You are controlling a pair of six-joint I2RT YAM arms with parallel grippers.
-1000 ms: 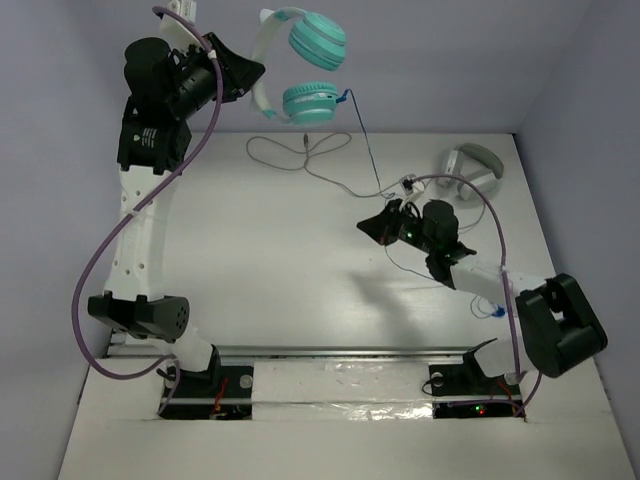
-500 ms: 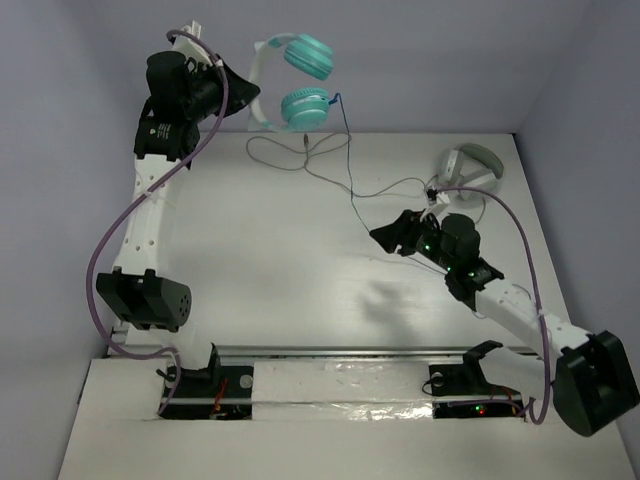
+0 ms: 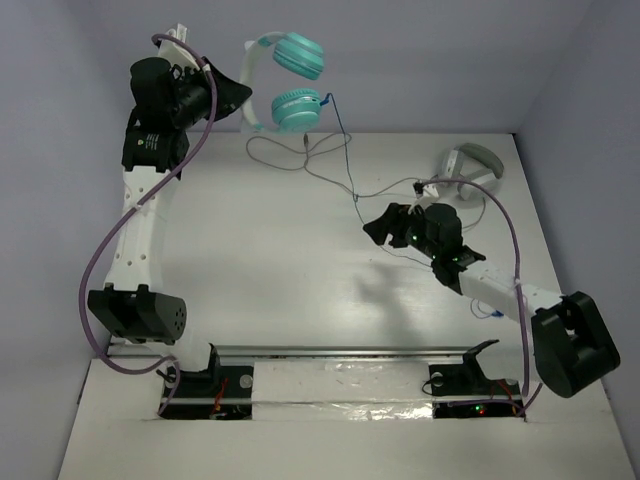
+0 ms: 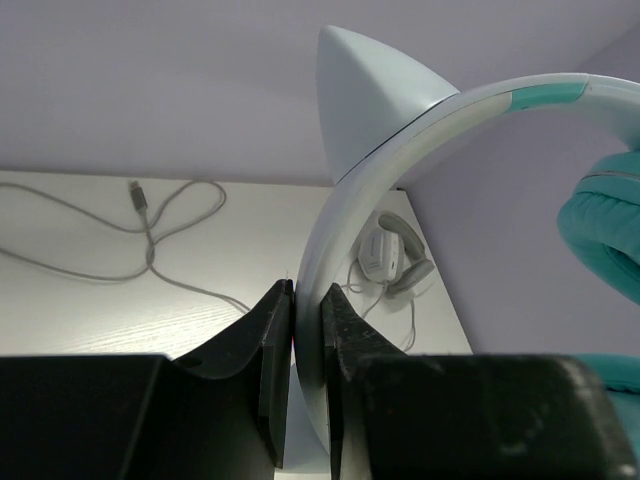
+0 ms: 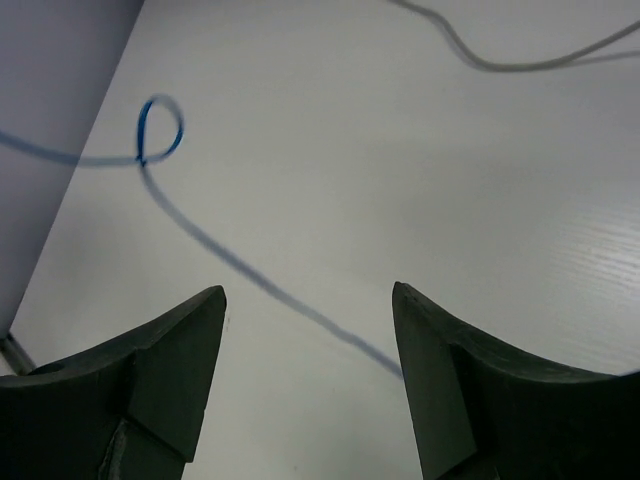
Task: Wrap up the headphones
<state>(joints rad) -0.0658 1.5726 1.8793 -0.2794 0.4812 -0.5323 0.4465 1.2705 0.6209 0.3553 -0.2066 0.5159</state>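
"Since the left arm came down a little over the last second, the headphones (image 3: 294,104) hang a little further left and still well above the table (image 3: 250,260), don't they?"

"Yes. I have the left gripper (image 4: 307,296) closed on the pale headband, with both cups dangling clear, and that grip has not shifted. My right arm moved too. It swung out to the right half a second ago and has come back in, so the right gripper (image 5: 305,300) sits over the middle of the table again."

"Holding the blue cable (image 5: 232,262)?"

"No. Its fingers are spread wide with nothing between them. The cable only runs across the tabletop under the gap, with a small loop off to one side. A second ago the line from the lower cup looked straight. Now it bends on its way down, so I judge it slack."

"So no winding yet."

"None that I can see. I reckon I must pinch that cable first, and keep off the grey cable (image 5: 500,62) of the grey-white headphones (image 3: 470,165) nearby."
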